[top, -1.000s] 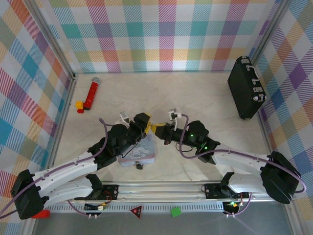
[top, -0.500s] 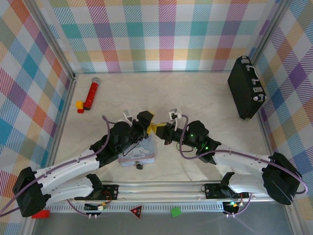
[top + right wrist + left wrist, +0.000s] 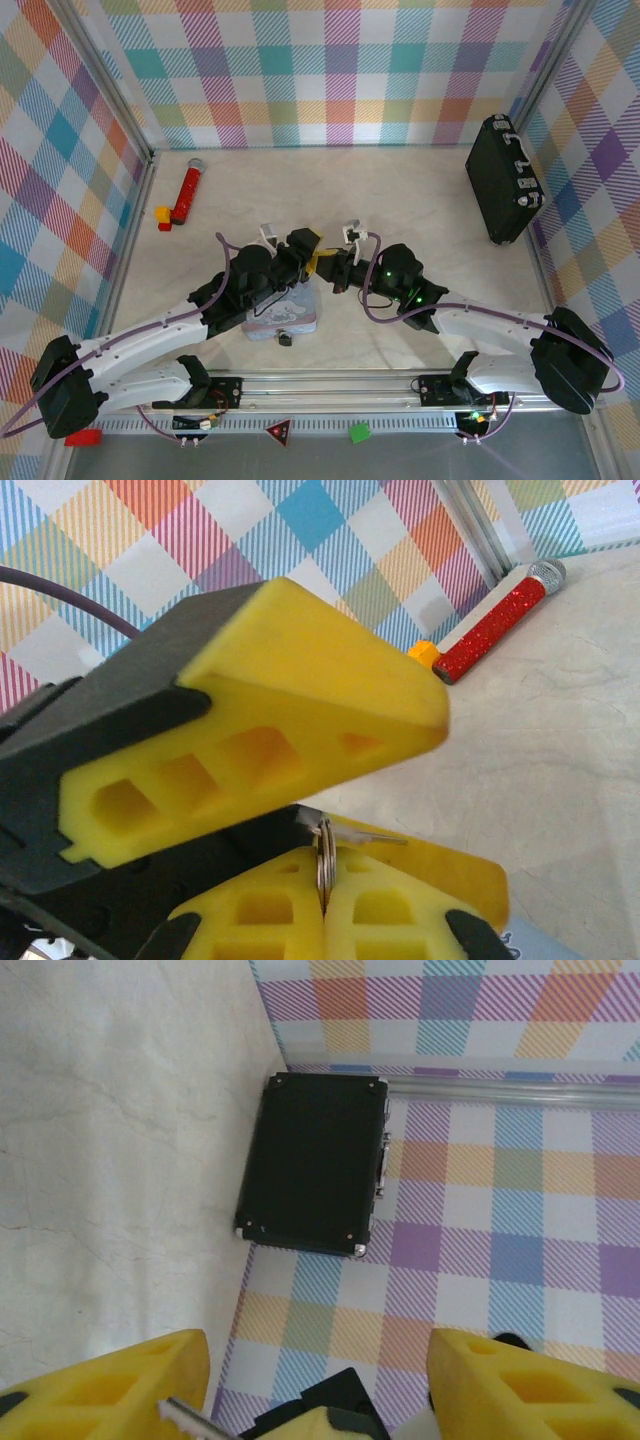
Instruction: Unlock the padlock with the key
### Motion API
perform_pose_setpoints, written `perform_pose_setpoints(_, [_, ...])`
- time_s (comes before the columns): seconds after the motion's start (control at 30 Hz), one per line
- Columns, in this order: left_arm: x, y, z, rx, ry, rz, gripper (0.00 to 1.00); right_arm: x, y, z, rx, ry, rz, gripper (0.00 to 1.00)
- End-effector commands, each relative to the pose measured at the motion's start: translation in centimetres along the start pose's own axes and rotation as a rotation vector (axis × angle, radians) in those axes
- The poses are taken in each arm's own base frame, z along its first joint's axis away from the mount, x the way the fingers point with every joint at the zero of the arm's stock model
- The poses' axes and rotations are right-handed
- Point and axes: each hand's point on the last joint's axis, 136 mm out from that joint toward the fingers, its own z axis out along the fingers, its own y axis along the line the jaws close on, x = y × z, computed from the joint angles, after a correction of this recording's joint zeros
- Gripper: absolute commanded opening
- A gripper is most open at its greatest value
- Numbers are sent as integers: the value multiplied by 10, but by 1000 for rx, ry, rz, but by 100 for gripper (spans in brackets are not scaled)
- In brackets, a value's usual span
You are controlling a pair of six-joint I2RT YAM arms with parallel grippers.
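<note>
From above, the left fingers (image 3: 311, 240) and right fingers (image 3: 322, 264) meet over the counter (image 3: 420, 210), just beyond the pale blue tin (image 3: 290, 318). The padlock (image 3: 285, 339) lies at the tin's near edge.

Left wrist: the yellow left fingers stand apart, gripping nothing.

Right wrist: the right fingers are pressed together on the key (image 3: 368, 836) and its ring.

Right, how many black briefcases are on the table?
1. The black briefcase sits at the far right of the table, beside the checked right wall. Nothing in view looks big enough to hide another.
</note>
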Motion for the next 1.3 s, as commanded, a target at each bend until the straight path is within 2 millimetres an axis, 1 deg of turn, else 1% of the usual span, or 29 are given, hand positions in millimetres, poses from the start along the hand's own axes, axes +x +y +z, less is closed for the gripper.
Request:
perform_pose_setpoints(0.0, [-8,-10,-9,18,-26,3,55,6,-1,-4,8,15,0,0])
perform_pose_setpoints(0.2, [-12,-11,-13,16,-44,17,48,6,0,-12,13,8,9,0])
perform_pose_setpoints(0.23, [-11,-12,-12,16,-43,21,46,6,1,-13,10,6,5,0])
perform_pose_setpoints(0.27, [-11,-12,-11,12,-42,22,45,11,-3,-13,26,30,10,0])
perform_pose_setpoints(0.53, [-10,-14,-10,12,-39,26,35,14,-1,-15,18,41,8,0])
perform_pose_setpoints(0.67, [-9,-17,-9,27,-35,22,26,12,2,-14,6,37,11,0])
perform_pose_setpoints(0.8, [-10,-19,-8,21,-37,29,13,8,5,-13,-1,30,9,0])
perform_pose_setpoints(1.0, [-15,-12,-8,-2,-66,48,1,5,2,-16,28,20,21,0])
perform_pose_setpoints(1.07, [-17,-8,-9,-15,-81,65,0,3,-1,-19,52,9,31,6])
perform_pose_setpoints(1.1, [-20,-6,-9,-24,-96,75,0,1,-5,-22,74,-2,40,14])
perform_pose_setpoints(1.17, [-27,-4,-12,-31,-135,107,0,-3,-15,-28,139,-33,78,36])
perform_pose_setpoints(1.2, [-31,-2,-13,-37,-153,123,0,-6,-21,-32,170,-51,104,42])
perform_pose_setpoints(1.27, [-37,-3,-15,-26,-193,167,0,-15,-36,-41,239,-94,236,54])
